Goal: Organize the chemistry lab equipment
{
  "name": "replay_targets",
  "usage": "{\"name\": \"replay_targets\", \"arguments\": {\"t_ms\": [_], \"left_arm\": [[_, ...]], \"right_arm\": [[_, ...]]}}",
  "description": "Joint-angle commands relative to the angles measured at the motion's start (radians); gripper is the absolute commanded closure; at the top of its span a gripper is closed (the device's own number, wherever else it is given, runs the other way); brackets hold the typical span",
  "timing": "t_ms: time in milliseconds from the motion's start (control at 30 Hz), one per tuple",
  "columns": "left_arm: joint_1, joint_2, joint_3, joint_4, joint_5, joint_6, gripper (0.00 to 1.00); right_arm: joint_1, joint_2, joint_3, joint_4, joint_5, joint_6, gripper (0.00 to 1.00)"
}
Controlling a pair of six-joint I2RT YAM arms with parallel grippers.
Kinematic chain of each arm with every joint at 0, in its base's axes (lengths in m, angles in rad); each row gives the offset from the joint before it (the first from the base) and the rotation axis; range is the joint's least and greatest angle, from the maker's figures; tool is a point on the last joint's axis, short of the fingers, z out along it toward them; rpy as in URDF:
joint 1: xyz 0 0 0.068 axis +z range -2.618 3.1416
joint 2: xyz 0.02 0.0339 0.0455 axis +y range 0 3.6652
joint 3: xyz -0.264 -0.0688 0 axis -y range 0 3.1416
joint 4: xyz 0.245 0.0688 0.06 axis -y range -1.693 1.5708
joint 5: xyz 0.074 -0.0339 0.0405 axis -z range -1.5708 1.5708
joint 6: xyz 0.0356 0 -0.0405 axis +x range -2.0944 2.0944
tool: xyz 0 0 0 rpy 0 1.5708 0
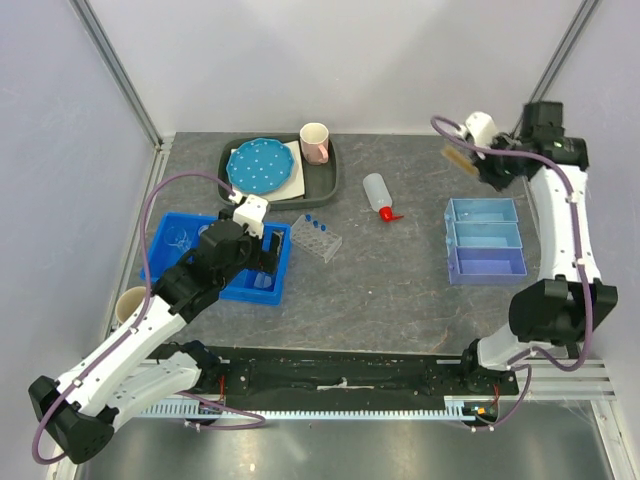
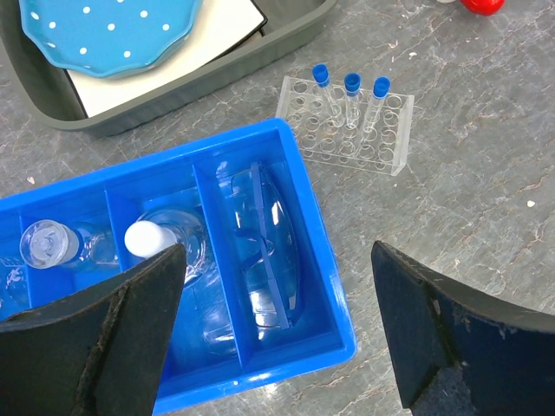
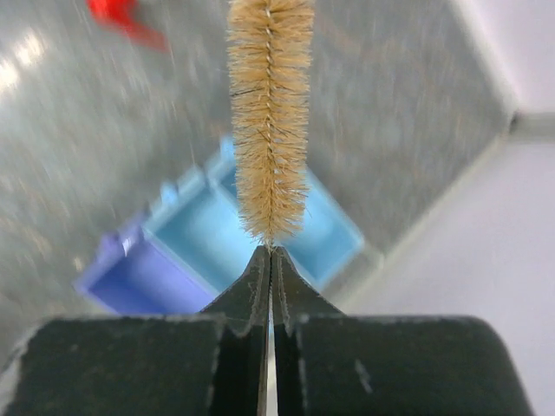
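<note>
Grey mottled table (image 1: 400, 290) inside white walls. The right arm (image 1: 562, 215) is raised at the far right corner, with the right jaws clenched on the brush (image 3: 269, 113), pinching it just below the bristles. Whatever stem lies behind the jaws is hidden. The brush hangs above the stacked pale-blue and purple trays (image 1: 485, 238), which look like its destination.

To do this step well, I would bring the brush down low over one tray compartment and turn the wrist so the brush lies along the compartment's long side. I would release only when the bristles are below the rim. Dropped from height, a light, springy brush could bounce out or end up straddling a divider. The grip is at one end, so the free end will swing and a slow descent helps.

The left arm (image 1: 150, 320) has the left jaws spread wide and holding nothing, hovering over the blue bin (image 2: 325, 260). That bin holds the goggles (image 2: 269, 243) and flasks (image 2: 52, 243). The rack (image 2: 381, 147) with its three tubes (image 2: 351, 87) stands just beside the bin, and the bottle (image 1: 376, 192) lies mid-table.
</note>
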Motion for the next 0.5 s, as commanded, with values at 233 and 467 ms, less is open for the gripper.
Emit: {"name": "replay_targets", "arguments": {"t_ms": [233,467], "left_arm": [[0.001,-0.012,0.003,0.043,0.024,0.030,0.07],[0.001,-0.006,0.002,0.043,0.021,0.030,0.07]], "right_arm": [[-0.224,-0.157,-0.403,-0.152,0.288,-0.644,0.95],[-0.215,-0.092,-0.501,-0.017,0.379,-0.704,0.93]]}}
